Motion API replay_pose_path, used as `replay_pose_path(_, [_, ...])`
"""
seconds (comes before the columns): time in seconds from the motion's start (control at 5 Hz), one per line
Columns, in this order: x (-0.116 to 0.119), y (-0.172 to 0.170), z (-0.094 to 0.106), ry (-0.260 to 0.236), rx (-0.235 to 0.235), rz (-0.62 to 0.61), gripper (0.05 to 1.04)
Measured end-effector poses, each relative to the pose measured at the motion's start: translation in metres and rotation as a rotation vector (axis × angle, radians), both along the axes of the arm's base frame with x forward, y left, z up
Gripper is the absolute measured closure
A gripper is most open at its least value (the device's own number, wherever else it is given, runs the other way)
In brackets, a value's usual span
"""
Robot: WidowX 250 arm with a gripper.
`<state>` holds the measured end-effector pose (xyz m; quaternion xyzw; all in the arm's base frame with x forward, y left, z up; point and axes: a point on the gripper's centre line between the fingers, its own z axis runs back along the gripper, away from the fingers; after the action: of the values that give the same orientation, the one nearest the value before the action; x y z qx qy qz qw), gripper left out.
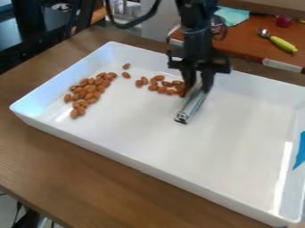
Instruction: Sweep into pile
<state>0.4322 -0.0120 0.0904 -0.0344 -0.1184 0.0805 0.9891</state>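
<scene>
From here, top end of the long silver metal bar is hidden at the black two-finger gripper; white rectangular plastic tray & flat blue piece get cut off, R edge of view.

arm: black, narrow, blocky joints | cable: dark, thick, curved | gripper: black, wide crosspiece, two prongs

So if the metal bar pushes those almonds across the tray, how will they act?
The almonds look small and hard, so they should slide along rather than squash. Being oval, they'd likely wobble or tumble more than roll far. The white tray looks smooth and shiny, so a few may skid away.
</scene>
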Motion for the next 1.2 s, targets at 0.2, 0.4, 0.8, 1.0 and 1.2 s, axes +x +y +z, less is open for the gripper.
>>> replay_pose_path(0.2, [-0.006, 0.033, 0.001, 0.032, -0.004, 0.059, 0.746])
replay_pose_path(0.4, [-0.01, 0.07, 0.002, 0.039, -0.003, 0.15, 0.746])
replay_pose_path(0.8, [-0.023, 0.102, 0.026, -0.052, 0.139, 0.278, 0.746])
replay_pose_path(1.0, [-0.029, 0.111, 0.041, -0.152, 0.265, 0.312, 0.746])
replay_pose_path(1.2, [-0.031, 0.097, 0.048, -0.226, 0.303, 0.324, 0.746])
